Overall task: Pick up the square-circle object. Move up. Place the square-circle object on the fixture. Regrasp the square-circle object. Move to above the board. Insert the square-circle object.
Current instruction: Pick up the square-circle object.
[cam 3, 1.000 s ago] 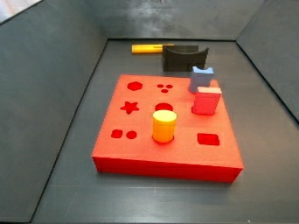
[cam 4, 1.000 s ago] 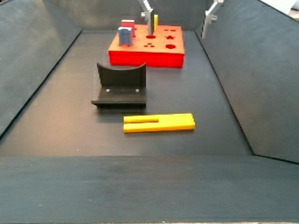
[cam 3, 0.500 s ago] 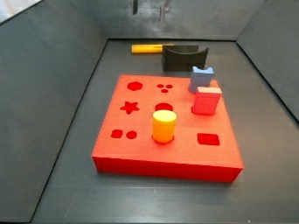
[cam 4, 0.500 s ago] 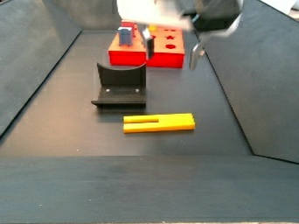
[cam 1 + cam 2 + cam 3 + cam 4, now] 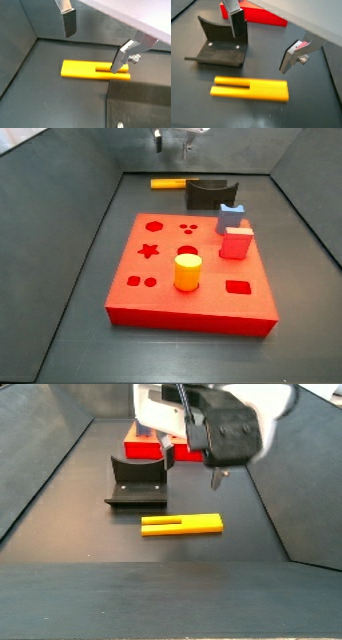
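My gripper (image 5: pixel 261 41) hung spread and empty above the square-circle object (image 5: pixel 250 88), which lay flat on the floor beside the fixture (image 5: pixel 219 44), well apart from the board (image 5: pixel 191 269).

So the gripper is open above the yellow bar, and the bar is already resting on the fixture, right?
Not quite. The gripper is open above the yellow bar, but the bar lies flat on the floor beside the fixture, apart from it, as both wrist views show.
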